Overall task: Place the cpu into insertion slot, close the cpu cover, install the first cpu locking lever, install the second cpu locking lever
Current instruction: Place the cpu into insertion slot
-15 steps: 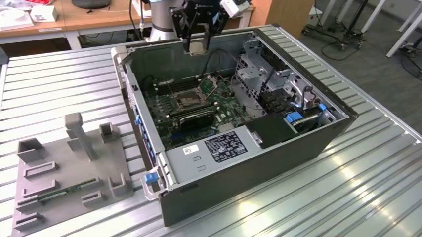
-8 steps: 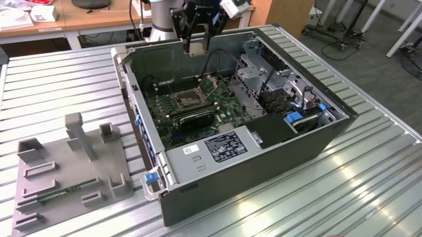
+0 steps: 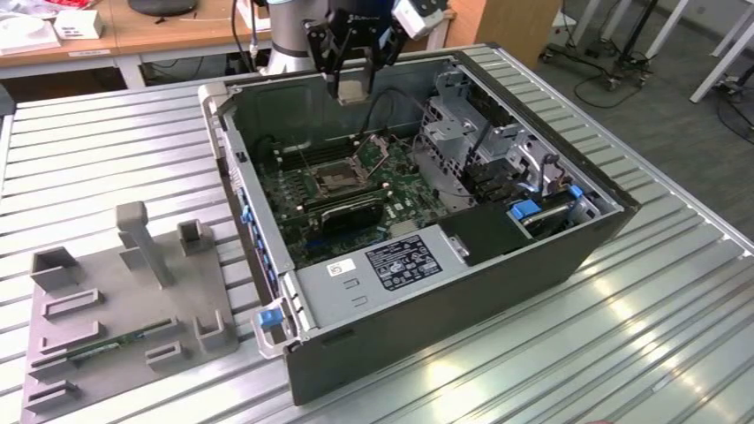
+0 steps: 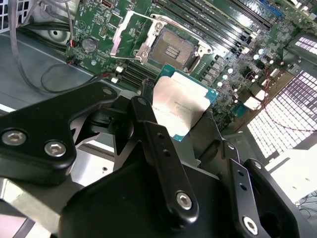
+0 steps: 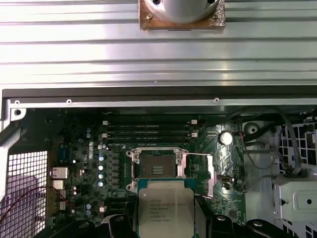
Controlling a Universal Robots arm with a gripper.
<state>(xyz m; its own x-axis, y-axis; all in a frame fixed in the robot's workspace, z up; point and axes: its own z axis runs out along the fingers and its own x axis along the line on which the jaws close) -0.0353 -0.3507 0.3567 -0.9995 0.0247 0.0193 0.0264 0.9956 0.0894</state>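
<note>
One pincer (image 3: 352,79) hangs over the open computer case (image 3: 554,256), its two black fingers (image 4: 148,124) clamped on opposite edges of the single cpu (image 4: 182,104). The chip is held in the air above the green motherboard (image 3: 407,190), apart from it, with its grey metal top towards both wrist cameras.

There is one insertion slot (image 5: 157,169). Its dark square contact field lies uncovered, just beside the cpu in both wrist views. One cpu cover (image 4: 120,34) is swung up and back on its hinge along one side of the slot, and green board shows through its window.

Long black memory slots (image 5: 148,131) run beside the socket, but I cannot count them surely. Thin metal rods lie around the socket rim; which of them are locking levers, and how many, is hard to make out.

The case lies on a ribbed metal surface (image 3: 659,353). On the same surface, at the exterior view's left and well apart from the case, stands one grey fixture block (image 3: 130,300) with a green strip (image 3: 118,340) lying in it.

The frame edge of the first wrist view cuts off the near edge of the cpu. The fingers hide part of its sides.
</note>
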